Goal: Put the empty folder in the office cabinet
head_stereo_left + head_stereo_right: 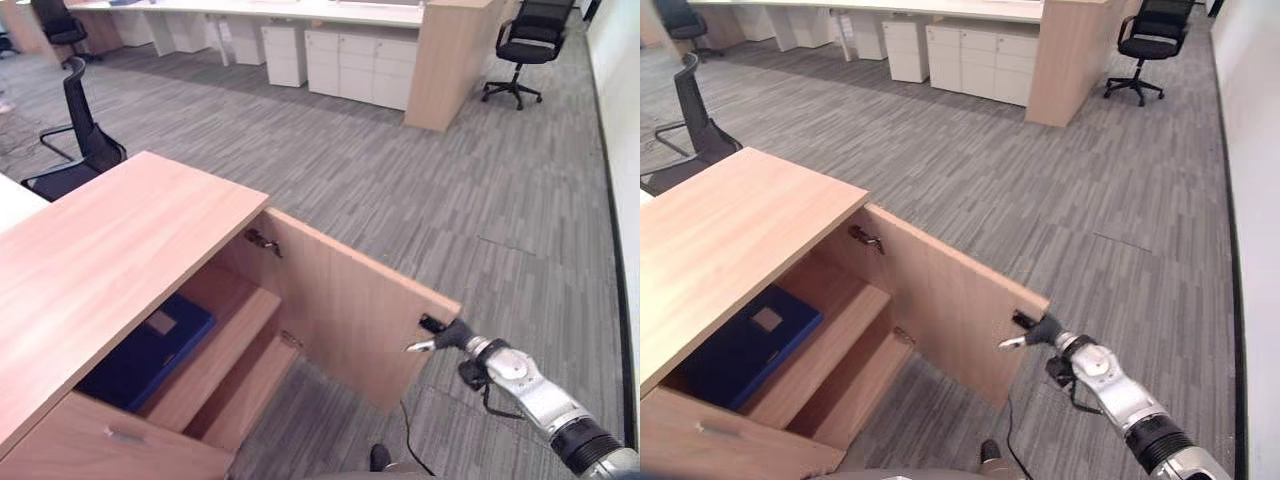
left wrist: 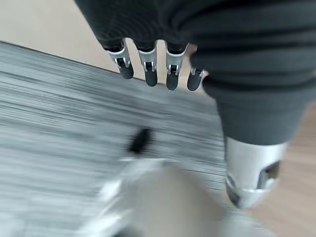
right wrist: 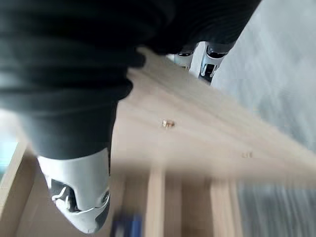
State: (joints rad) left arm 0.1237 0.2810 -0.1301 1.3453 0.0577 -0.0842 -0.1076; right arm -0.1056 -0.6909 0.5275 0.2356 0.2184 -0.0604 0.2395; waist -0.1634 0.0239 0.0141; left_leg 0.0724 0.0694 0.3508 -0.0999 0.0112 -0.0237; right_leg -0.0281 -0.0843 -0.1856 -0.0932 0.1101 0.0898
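folder [image 1: 145, 352]: flat, stiff, light, on cabinet [image 1: 110, 250] shelf | right hand [image 1: 447, 337] fingers hooked over door [image 1: 350, 305] edge, seemingly | left hand [image 2: 163, 44] fingers relaxed, holding nothing

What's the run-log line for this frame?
folder: blue, inside cabinet | door: open | right hand: at door's outer edge | left hand: idle, over floor

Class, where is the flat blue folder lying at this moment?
In the left eye view the flat blue folder lies on the upper shelf inside the open wooden cabinet, lower left, under its top.
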